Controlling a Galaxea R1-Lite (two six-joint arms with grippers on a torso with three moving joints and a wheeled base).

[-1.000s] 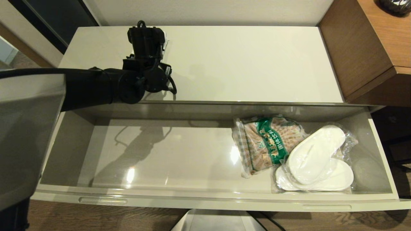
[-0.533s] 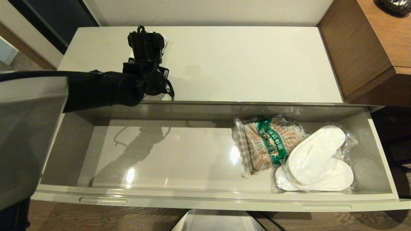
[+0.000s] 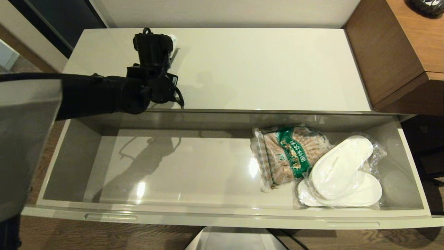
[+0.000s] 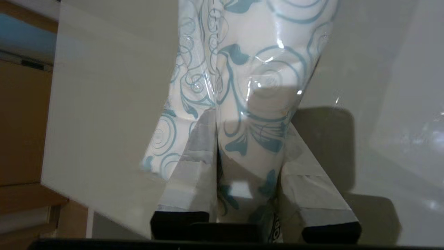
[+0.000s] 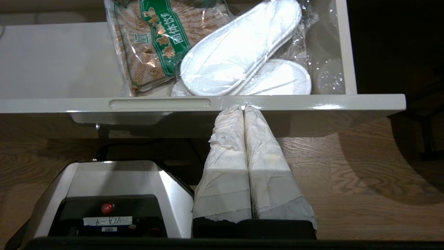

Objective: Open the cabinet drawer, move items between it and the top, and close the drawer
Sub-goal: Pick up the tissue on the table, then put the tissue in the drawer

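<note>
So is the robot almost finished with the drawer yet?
Not yet. The cabinet drawer is already pulled open, with the snack bag and slippers inside. Right now the left gripper has its fingers squeezed on the white-and-blue pack over the top. The right gripper waits shut below the drawer's front. Left: placing the pack and closing the drawer.

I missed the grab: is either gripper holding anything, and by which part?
The left gripper pinches the patterned pack by one end, over the cabinet top. The right gripper holds nothing.
</note>
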